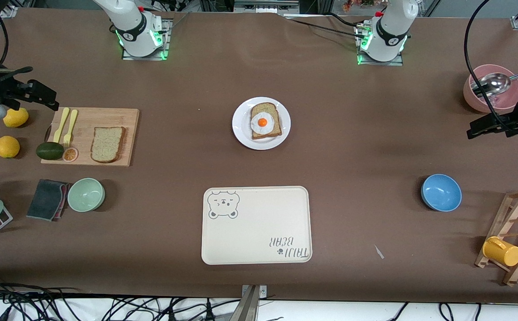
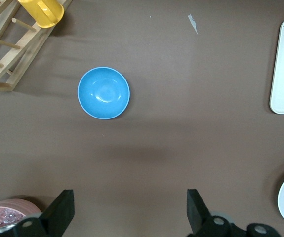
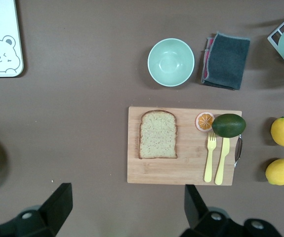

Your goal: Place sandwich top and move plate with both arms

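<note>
We see a brown counter (image 1: 352, 133) with the white plate (image 1: 242, 131) at its middle, between the two arm bases. The plate bears an egg-topped slice (image 1: 265, 120). Taking the plate as landmark: the bread (image 1: 107, 144) lies on a wooden board (image 1: 107, 118) toward the right arm's end, slightly nearer the front camera; the tray (image 1: 259, 232) lies nearer the camera.

Our right end effector (image 3: 127, 210) hangs released and empty at its end of the counter, above the board's edge, with the bread well apart below it. Our left end effector (image 2: 130, 210) hangs released and empty at the left arm's end, over bare counter beside a blue bowl (image 2: 103, 93), far from both bread and plate.
</note>
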Available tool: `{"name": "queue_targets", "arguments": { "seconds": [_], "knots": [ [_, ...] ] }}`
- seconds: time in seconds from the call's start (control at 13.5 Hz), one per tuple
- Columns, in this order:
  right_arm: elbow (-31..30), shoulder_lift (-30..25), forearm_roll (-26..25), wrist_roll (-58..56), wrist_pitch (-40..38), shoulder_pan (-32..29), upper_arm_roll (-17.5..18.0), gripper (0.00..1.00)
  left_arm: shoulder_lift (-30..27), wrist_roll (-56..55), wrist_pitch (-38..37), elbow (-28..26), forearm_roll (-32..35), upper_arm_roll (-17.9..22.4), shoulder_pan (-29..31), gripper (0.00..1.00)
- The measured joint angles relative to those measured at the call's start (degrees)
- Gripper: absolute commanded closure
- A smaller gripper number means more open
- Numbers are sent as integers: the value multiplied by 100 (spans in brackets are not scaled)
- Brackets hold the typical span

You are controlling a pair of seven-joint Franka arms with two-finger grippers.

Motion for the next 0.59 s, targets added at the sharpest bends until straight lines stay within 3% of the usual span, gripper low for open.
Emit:
{"name": "queue_targets", "arguments": {
  "seconds": [0.59],
  "knots": [
    [-17,1,10,1,-37,0,-11,0,0,0,0,-8,0,0,0,0]
  ]
}}
